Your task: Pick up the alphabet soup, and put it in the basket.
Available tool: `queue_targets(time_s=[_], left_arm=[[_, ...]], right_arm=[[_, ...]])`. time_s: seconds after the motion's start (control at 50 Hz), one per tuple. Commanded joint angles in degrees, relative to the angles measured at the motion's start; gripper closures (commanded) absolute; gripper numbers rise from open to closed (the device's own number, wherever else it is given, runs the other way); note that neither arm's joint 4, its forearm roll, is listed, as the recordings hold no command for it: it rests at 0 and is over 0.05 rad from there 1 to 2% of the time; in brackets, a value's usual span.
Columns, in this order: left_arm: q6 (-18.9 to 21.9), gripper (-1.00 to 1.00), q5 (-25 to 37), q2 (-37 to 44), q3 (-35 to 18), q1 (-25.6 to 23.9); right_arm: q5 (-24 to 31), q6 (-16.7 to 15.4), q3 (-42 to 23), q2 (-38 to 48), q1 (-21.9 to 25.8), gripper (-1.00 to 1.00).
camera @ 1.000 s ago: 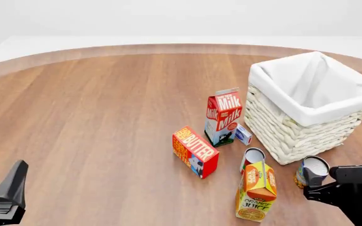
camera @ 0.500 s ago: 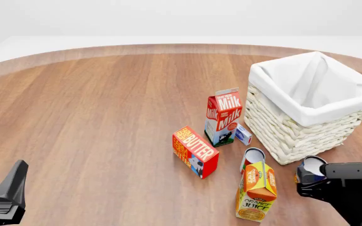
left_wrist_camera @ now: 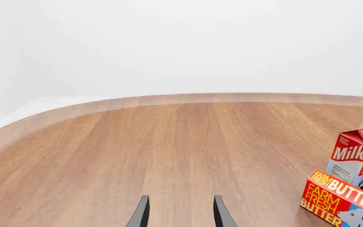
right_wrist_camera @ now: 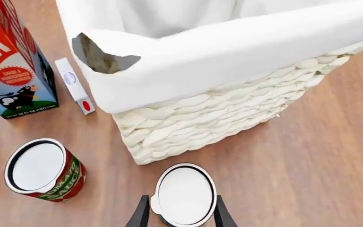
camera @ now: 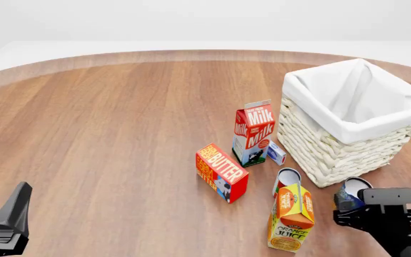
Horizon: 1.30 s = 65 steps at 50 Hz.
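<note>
Two fingers (right_wrist_camera: pixel 142 215) flank round alphabet soup (right_wrist_camera: pixel 183 194), grip unclear | woven basket (right_wrist_camera: pixel 232 113) | left gripper (left_wrist_camera: pixel 177 213) parted, empty

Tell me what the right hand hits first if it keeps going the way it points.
Probably the soup can: the right hand has its fingers on either side of the can's pale top, then the table beneath. The basket lies further on.

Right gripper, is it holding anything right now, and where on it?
The right gripper has a finger on each side of the soup can, near its top rim. Whether they actually clamp it cannot be told. The left gripper holds nothing.
</note>
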Motion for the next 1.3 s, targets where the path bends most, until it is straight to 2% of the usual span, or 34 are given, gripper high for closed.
queue_targets(time_s=[0.02, 0.26, 0.28, 0.6, 0.78, 1.16, 1.3], left_arm=[[0.0, -1.00, 0.0, 0.0, 0.0, 0.0], [0.0, -1.00, 0.0, 0.0, 0.0, 0.0], [0.0, -1.00, 0.0, 0.0, 0.0, 0.0], [0.0, -1.00, 0.0, 0.0, 0.0, 0.0], [0.0, -1.00, 0.0, 0.0, 0.0, 0.0], [0.0, -1.00, 0.0, 0.0, 0.0, 0.0], [0.0, -1.00, 0.0, 0.0, 0.0, 0.0]], right_arm=[[-4.1, 0.4, 0.0, 5.1, -0.2, -1.00], [-6.3, 1.2, -0.1, 8.6, 0.8, -1.00], [-6.5, 1.3, -0.1, 8.9, 0.9, 1.00], [-5.1, 1.3, 0.5, 6.1, 0.7, 1.00], [0.8, 1.8, 0.5, -1.2, 1.0, 1.00], [6.4, 0.9, 0.4, -7.8, 0.7, 1.00], [10.5, 0.8, -0.7, -11.7, 0.8, 1.00]])
